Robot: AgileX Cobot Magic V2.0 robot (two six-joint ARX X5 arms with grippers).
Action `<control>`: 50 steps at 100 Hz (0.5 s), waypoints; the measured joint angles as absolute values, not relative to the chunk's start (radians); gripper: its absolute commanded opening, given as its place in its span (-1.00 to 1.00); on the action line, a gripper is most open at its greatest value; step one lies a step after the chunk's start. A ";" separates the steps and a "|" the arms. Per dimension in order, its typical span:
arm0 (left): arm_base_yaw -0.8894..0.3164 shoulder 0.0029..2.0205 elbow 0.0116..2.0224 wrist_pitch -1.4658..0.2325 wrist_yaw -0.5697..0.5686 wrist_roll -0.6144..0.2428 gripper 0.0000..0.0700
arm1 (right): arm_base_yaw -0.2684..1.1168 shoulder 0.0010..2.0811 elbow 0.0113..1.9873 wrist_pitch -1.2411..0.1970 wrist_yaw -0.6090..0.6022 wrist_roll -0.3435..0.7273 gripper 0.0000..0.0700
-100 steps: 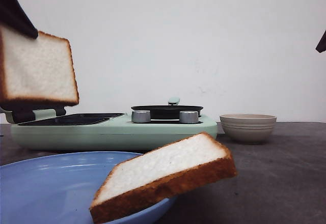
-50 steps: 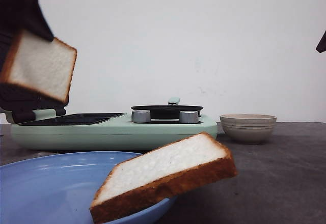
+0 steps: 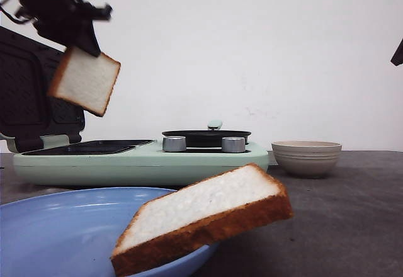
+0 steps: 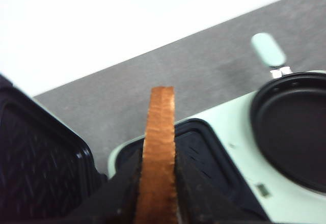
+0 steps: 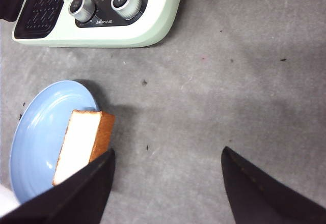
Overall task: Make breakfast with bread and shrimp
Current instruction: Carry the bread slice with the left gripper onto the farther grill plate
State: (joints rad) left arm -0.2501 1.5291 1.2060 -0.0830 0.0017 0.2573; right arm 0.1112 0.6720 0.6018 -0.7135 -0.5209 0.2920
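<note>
The left gripper (image 3: 80, 45), clamped on a bread slice (image 3: 85, 80), had carried it higher, above the grill plate (image 3: 88, 146).

Left tool (image 3: 80, 43) grips one bread slice (image 3: 85, 80) by its upper edge, slice hanging tilted in the air above the open grill plate (image 3: 88, 147) of the mint-green breakfast maker (image 3: 141, 163). Lid (image 3: 31, 97) stands raised behind. Second bread slice (image 3: 204, 217) leans on the rim of the blue plate (image 3: 56, 230). Black pan (image 3: 206, 137) behind two silver knobs (image 3: 174, 143). Beige bowl (image 3: 306, 157) on the desk (image 3: 340, 220), right of the maker.
</note>
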 measured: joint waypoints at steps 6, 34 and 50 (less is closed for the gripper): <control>-0.250 1.574 1.241 -0.085 -0.013 0.284 -0.99 | 0.111 0.672 0.602 -0.714 -0.520 0.291 0.17; -0.251 1.723 1.344 -0.077 -0.077 0.394 -0.99 | 0.111 0.672 0.602 -0.714 -0.477 0.284 0.17; -0.251 1.758 1.349 -0.052 -0.107 0.438 -0.99 | 0.111 0.672 0.602 -0.714 -0.470 0.276 0.17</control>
